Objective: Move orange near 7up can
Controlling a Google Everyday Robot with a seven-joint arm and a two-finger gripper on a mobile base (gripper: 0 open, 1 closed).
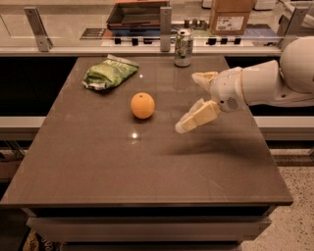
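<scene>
7up can [183, 47] silver and green; orange [143, 105] bright orange; snack bag [109, 72] green; gripper [187, 102] cream and white, right of orange; surface [122, 171] dark brown

A crumpled green snack bag [109, 72] lay on the far left part of a dark brown table [98, 186], whose glossy top carried a small glint of light near its middle; the gripper [187, 102] hung above its right half. Behind the table's far edge ran a pale counter with upright metal brackets [37, 22], and on it stood a cardboard box [230, 14] with a white label and a dark tray [140, 12]. Speckled floor [294, 215] showed at the lower right.
</scene>
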